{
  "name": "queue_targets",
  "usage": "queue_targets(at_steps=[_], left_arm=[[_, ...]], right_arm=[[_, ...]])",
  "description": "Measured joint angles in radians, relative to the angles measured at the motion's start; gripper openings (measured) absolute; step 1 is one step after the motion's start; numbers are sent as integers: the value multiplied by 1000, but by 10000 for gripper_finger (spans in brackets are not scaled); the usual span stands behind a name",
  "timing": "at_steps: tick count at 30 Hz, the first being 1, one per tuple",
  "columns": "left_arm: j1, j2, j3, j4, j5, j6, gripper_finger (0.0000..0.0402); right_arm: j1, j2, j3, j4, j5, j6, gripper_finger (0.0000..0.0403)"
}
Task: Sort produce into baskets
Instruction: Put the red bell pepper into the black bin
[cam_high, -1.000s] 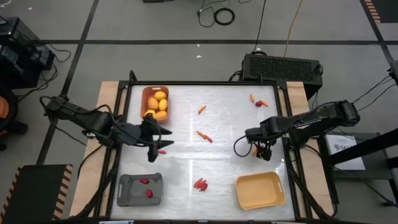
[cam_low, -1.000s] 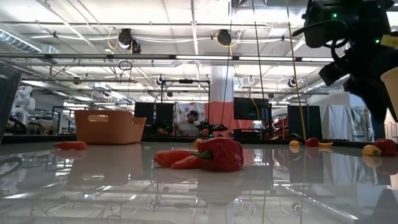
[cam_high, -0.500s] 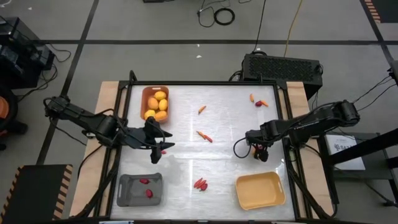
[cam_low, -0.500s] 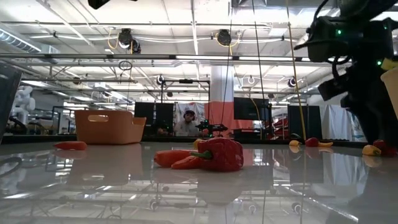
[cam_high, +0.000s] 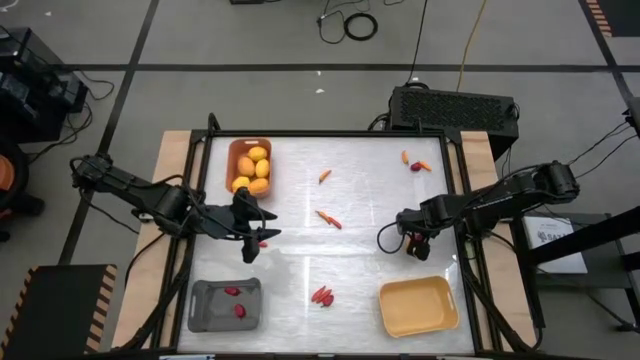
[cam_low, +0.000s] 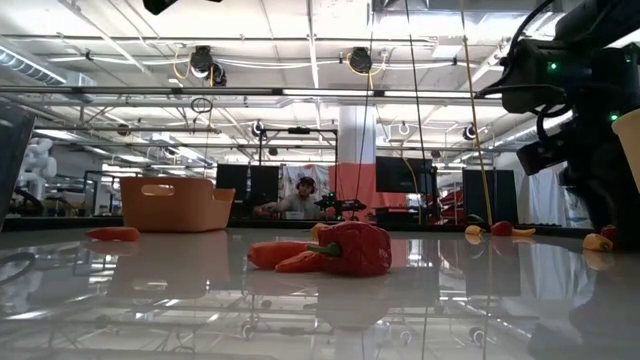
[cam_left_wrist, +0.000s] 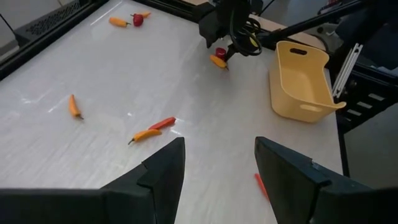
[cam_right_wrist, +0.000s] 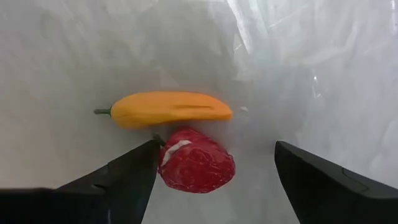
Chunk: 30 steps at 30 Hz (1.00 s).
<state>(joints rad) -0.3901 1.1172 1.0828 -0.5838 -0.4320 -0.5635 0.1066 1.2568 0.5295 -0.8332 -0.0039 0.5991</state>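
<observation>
Two open-fingered grippers are working: right gripper (cam_right_wrist: 214, 171) is straddling a crumpled red chilli-like piece (cam_right_wrist: 196, 160) beside a smooth orange carrot-like stick (cam_right_wrist: 166, 108); closing likely follows; left gripper (cam_left_wrist: 217, 165) is hovering empty.

The left pincer (cam_high: 252, 236) is hovering near the orange-brown basket (cam_high: 250, 165).

From above, my right gripper (cam_high: 416, 244) covers the red piece (cam_right_wrist: 196, 167) and orange pepper (cam_right_wrist: 163, 109) beneath it. Low view: my right arm (cam_low: 590, 110) is cut by the frame edge, fingers visible. Items in the grey basket (cam_high: 204, 316) too small to identify. My left gripper (cam_high: 256, 234) partly hides one red piece.
</observation>
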Motion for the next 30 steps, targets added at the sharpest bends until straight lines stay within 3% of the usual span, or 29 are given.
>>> queue_targets(at_steps=[15, 30], left_arm=[[0, 0, 0, 0, 0, 0, 201], [0, -1, 0, 0, 1, 1, 201]], right_arm=[[0, 1, -1, -2, -26, 47, 176], [0, 1, 116, -103, -23, 36, 141]])
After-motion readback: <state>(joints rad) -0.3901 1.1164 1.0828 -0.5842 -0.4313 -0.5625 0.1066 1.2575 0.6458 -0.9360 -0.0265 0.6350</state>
